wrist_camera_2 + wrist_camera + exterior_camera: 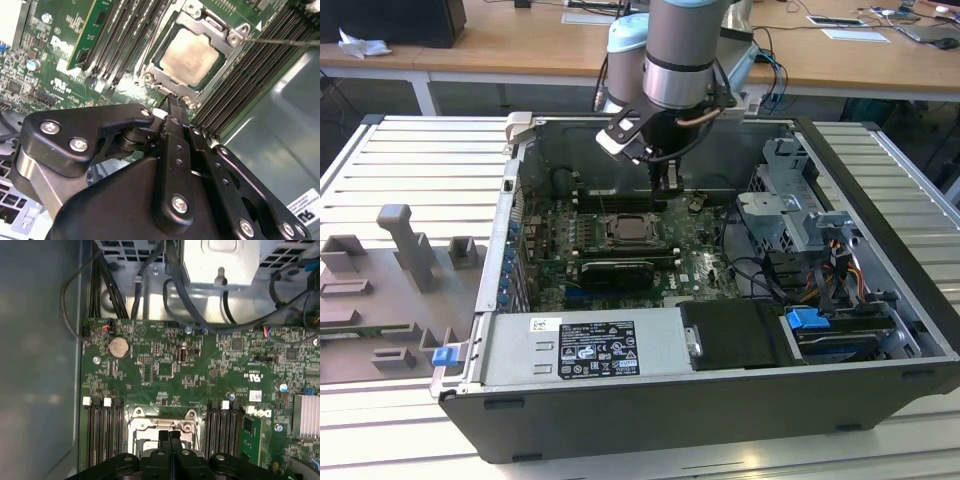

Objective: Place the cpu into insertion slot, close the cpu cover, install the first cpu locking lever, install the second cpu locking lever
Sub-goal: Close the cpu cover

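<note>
Fingers (176, 130) pinched together, empty, nr cpu cover (165, 84) edge, cpu (190, 55) w/in its window

One arm (675, 50) and one gripper (668, 183) show. There is one case (880, 200) with one board (165, 365) in it. The board bears one cpu (190, 55), one cover (165, 82), one coin cell (119, 346) and one heatsink (306, 412). Memory slots (102, 435) stand in two banks; their number per bank cannot be told. Four white latches (86, 401) show. One power supply (590, 350) sits along the case's near edge. Blue tabs (805, 322) number two.
</note>
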### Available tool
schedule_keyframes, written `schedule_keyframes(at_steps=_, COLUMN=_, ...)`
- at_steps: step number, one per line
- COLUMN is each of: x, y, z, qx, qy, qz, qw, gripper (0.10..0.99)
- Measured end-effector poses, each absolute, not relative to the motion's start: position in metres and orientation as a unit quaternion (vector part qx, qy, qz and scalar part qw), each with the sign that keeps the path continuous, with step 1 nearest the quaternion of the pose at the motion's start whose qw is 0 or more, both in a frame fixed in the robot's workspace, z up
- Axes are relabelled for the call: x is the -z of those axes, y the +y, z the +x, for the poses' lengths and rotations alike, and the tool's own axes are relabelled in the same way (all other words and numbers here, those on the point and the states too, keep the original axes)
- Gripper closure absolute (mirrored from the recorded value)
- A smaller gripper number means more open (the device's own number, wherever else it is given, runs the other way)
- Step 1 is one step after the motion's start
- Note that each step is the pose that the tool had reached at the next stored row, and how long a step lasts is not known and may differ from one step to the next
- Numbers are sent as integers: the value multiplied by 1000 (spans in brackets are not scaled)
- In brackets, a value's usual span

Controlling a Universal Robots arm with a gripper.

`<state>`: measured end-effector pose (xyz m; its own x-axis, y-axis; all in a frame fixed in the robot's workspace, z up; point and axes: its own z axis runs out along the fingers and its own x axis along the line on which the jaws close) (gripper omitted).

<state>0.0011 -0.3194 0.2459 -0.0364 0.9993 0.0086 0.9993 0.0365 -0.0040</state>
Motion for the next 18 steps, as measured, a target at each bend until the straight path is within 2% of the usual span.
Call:
schedule_keyframes(at_steps=10, x=-220, y=-319, z=-30, qx=4, qy=-722, qz=-692, qw=2, gripper=980)
schedule_keyframes(at_steps=18, x=-215, y=-319, z=-48, qx=5, qy=-724, qz=-690, qw=1, gripper=980)
